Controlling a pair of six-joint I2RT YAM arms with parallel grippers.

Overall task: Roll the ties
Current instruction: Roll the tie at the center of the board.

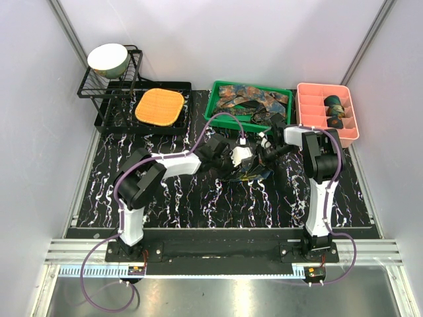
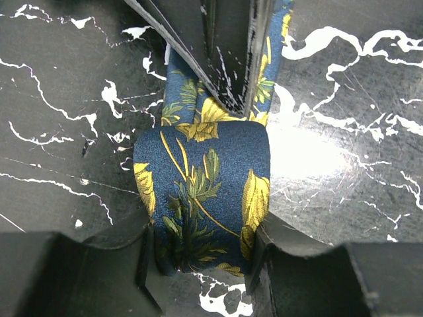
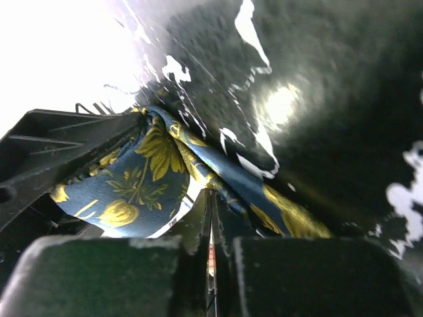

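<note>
A dark navy tie (image 2: pixel 205 185) with yellow leaves lies folded into a short loop on the black marbled table (image 1: pixel 198 198). In the left wrist view my left gripper (image 2: pixel 201 261) is shut on that loop, a finger pressing each side. The tie's narrow strip (image 3: pixel 264 191) runs away from the loop toward my right gripper (image 3: pixel 211 205). That gripper's jaws are pressed together, tips against the fabric where the strip meets the loop; no cloth shows between them. From above, both grippers (image 1: pixel 239 158) (image 1: pixel 266 155) meet over the tie (image 1: pixel 248 173) mid-table.
A green tray (image 1: pixel 218 109) with several loose ties sits at the back centre. A pink compartment box (image 1: pixel 310 92) with rolled ties stands at the back right. An orange waffle pad (image 1: pixel 158 105) and a black rack (image 1: pixel 99 89) with a bowl (image 1: pixel 109 59) are at the back left.
</note>
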